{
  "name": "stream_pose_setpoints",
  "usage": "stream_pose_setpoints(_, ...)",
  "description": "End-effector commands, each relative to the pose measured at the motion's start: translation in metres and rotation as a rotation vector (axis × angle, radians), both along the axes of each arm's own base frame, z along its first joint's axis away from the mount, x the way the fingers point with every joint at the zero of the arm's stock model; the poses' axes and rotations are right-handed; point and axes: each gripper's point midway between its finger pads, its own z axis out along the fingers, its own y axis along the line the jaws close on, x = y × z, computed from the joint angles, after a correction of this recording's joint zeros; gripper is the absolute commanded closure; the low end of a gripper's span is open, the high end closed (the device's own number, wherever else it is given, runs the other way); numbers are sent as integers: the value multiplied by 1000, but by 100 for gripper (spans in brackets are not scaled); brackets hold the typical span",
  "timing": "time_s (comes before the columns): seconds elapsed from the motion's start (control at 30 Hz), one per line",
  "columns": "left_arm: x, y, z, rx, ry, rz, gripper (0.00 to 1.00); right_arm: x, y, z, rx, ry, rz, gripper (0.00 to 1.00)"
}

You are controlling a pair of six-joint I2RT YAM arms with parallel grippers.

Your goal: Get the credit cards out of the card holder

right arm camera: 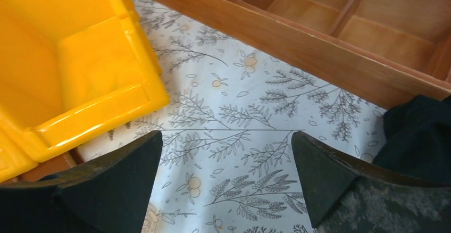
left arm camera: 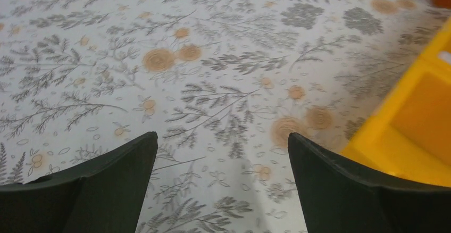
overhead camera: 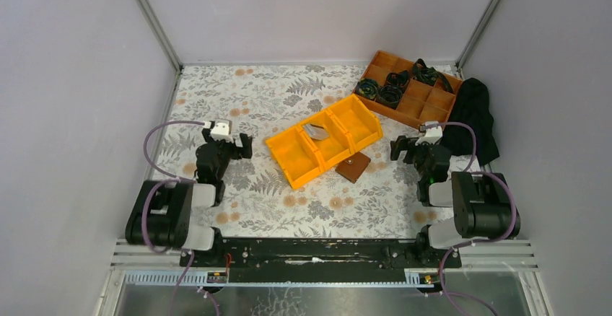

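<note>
The card holder (overhead camera: 353, 166) is a small brown leather square lying flat on the flowered cloth, just in front of the yellow bin (overhead camera: 289, 151). A silvery-grey flat piece (overhead camera: 315, 131), apparently one of the credit cards, rests in the bin's middle compartment. My left gripper (overhead camera: 229, 141) hovers open left of the bin, with only cloth between its fingers (left arm camera: 222, 137). My right gripper (overhead camera: 408, 148) stands open to the right of the holder, nothing between its fingers (right arm camera: 227, 135). A brown corner of the holder (right arm camera: 48, 166) peeks out under the bin's edge (right arm camera: 95, 121) in the right wrist view.
A wooden divided tray (overhead camera: 436, 103) holding black coiled items (overhead camera: 380, 91) sits at the back right, its wall (right arm camera: 298, 41) close ahead of the right gripper. A black cloth (overhead camera: 473, 117) lies right of it. Grey walls enclose the table.
</note>
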Motion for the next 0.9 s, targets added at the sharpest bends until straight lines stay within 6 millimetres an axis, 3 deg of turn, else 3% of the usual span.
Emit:
stream_pose_setpoints(0.0,-2,-20,44,83,-36,-17,0,6,15,34,-25,-45,116,1)
stream_pose_setpoints(0.07,-6,-28,70,102,-89,11,0,8,24,62,19,-51,150,1)
stream_pose_setpoints(0.13,-14,-37,85,109,-152,14,0,10,15,99,201,-94,7,1)
stream_pose_setpoints(0.23,-15,-42,105,44,-203,51,0,11,8,125,329,-38,-103,1)
stream_pose_setpoints(0.37,-2,-33,112,-61,-96,212,0,11,18,133,346,126,-79,1)
stream_pose_setpoints(0.53,-1,-64,122,-203,34,162,0,6,28,125,374,246,-79,1)
stream_pose_setpoints(0.7,-12,-104,157,-240,35,49,0,8,55,124,435,345,-31,1)
stream_pose_setpoints(0.77,-14,-114,172,-211,13,14,0,10,66,127,357,375,-36,1)
stream_pose_setpoints(0.87,-8,-118,165,-214,45,28,0,18,69,145,163,343,-119,1)
